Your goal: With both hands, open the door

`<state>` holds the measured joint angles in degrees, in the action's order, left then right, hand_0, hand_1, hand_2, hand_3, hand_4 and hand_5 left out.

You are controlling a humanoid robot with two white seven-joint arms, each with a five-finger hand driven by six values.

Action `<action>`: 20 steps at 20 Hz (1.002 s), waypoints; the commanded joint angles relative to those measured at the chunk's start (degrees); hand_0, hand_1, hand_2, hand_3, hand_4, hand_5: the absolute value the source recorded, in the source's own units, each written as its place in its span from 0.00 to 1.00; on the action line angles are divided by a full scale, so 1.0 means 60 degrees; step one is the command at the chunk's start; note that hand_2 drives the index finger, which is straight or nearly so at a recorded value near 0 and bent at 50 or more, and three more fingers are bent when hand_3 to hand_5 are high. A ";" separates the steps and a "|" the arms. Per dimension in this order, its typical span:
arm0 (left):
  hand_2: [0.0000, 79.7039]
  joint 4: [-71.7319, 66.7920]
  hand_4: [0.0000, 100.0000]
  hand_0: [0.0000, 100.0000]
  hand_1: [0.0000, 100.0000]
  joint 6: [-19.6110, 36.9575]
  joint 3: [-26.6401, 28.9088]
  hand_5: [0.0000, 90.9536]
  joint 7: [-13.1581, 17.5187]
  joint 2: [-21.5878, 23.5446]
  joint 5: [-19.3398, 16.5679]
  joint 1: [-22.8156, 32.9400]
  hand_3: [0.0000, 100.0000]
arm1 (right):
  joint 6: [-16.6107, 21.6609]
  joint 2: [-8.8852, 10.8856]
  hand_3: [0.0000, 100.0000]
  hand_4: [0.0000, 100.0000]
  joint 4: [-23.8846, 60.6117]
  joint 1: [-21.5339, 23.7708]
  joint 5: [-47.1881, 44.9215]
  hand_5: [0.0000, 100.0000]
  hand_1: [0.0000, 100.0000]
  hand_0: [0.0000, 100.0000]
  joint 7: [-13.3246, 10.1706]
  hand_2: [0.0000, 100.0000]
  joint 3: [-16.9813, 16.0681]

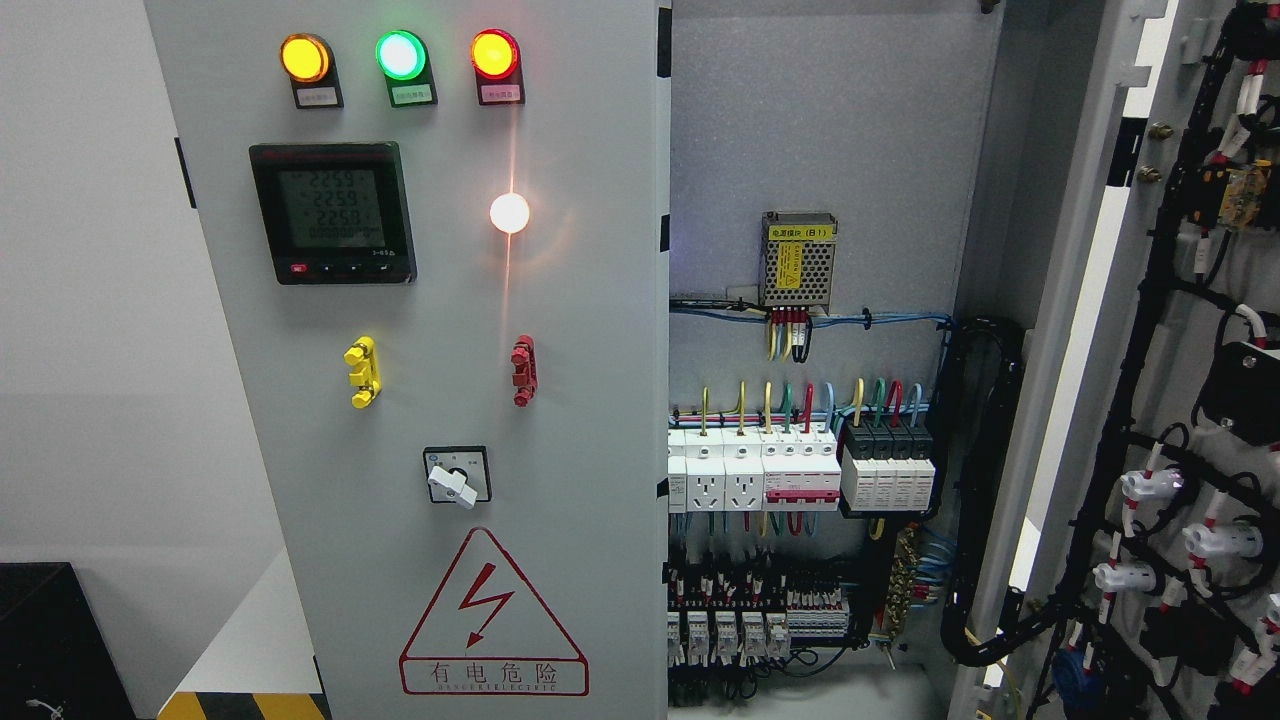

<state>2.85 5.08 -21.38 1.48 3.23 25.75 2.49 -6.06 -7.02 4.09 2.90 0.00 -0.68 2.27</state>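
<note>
The left door (440, 400) fills the left and middle of the frame and looks closed. The right door (1150, 400), at the right edge, stands swung wide, so the wiring (800, 480) inside shows. No hand is visible, so I cannot tell its state. I judge the opening half done; next, a hand must reach the left door's edge.

I see a black box (45, 640) at seven o'clock on the floor, hazard-striped tape (235, 706) just right of it, white wall (90, 300) at nine.
</note>
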 commanded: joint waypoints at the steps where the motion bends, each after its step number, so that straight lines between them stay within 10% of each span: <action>1: 0.00 -0.0621 0.00 0.00 0.00 0.0003 0.0589 0.00 -0.0070 -0.0889 -0.0644 -0.0019 0.00 | -0.0001 0.0013 0.00 0.00 0.0516 0.0072 -0.0117 0.00 0.00 0.19 -0.0033 0.00 -0.0026; 17: 0.00 -0.0534 0.00 0.00 0.00 0.0076 0.0589 0.00 0.0047 -0.1007 -0.0615 -0.0034 0.00 | 0.0013 0.0643 0.00 0.00 1.1485 0.3309 -0.0132 0.00 0.00 0.19 -0.0018 0.00 0.0295; 20: 0.00 -0.0548 0.00 0.00 0.00 0.0076 0.0589 0.00 0.0047 -0.0963 -0.0615 -0.0034 0.00 | 0.0275 0.1183 0.00 0.00 1.3024 0.3763 -0.0132 0.00 0.00 0.19 -0.0018 0.00 0.0661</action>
<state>0.46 5.50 -18.44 1.66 -1.90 22.11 1.81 -5.72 -4.04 45.64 19.63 0.00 -0.82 3.29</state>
